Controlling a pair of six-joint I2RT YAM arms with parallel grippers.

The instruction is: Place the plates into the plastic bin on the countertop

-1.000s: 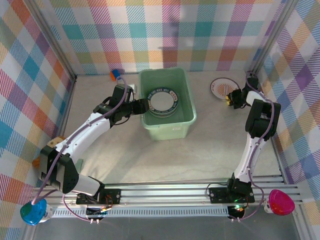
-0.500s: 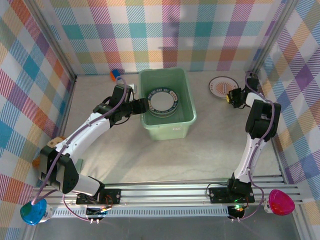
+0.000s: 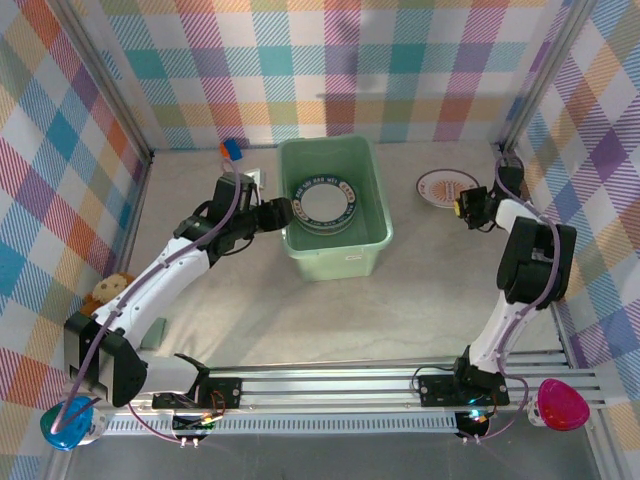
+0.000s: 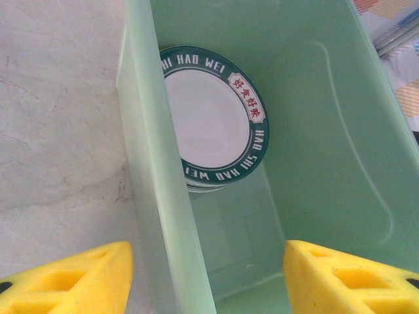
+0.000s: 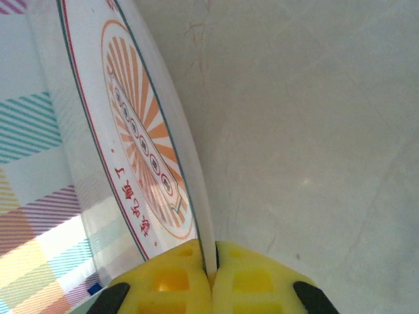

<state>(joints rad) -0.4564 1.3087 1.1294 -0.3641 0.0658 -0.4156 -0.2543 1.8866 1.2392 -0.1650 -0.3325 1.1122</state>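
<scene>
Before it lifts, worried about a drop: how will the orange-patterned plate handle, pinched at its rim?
The plate looks stiff and glazed, so it may slip or pivot in the right gripper, which pinches only its rim. Probably breakable if dropped on the countertop.

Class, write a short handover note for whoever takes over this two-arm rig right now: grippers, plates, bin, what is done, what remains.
Left gripper: open and empty, straddling the left wall of the plastic bin.
Right gripper: shut on the rim of the sunburst plate, near the far right corner of the countertop.
Done: a stack of plates lies in the bin, with the teal-rimmed plate on top.
Left: carry the sunburst plate across and set it in the bin.
</scene>
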